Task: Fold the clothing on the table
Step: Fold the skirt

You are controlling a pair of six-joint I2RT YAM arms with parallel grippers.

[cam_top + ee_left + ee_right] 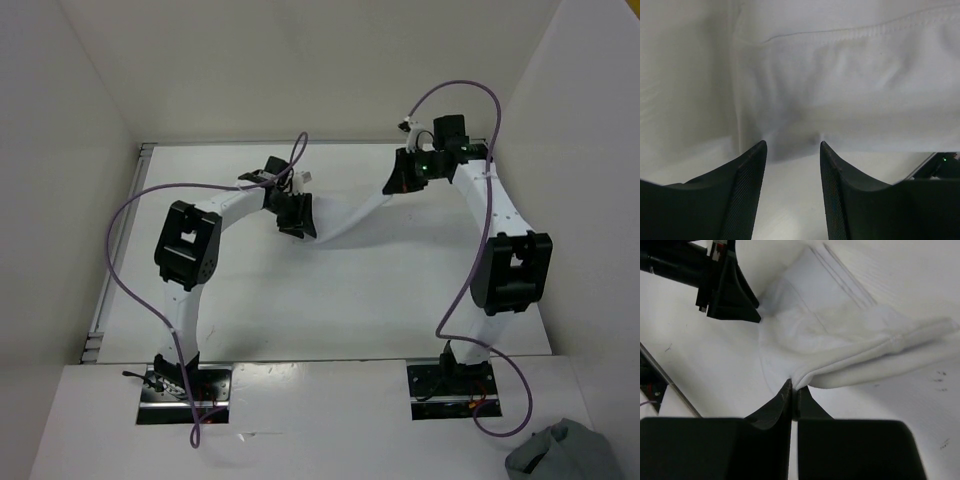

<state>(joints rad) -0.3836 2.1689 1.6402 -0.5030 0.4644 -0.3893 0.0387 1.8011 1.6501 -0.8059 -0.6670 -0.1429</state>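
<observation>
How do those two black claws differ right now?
The right gripper is pressed shut; the left gripper stands open. The right pinches an edge of the clothing; the left merely has cloth just ahead of its tips. Both are black two-finger claws at opposite ends of the same garment.

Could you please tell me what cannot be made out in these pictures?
Top view: the clothing has its ends covered by the arms, so its shape is unclear.
Left wrist view: shadow at the open left hand hides whether its fingertips touch the fabric.
Right wrist view: the shut right hand hides how much fabric it pinches.
Top view: the grey-blue cloth bundle is cut off by the bottom edge.
</observation>
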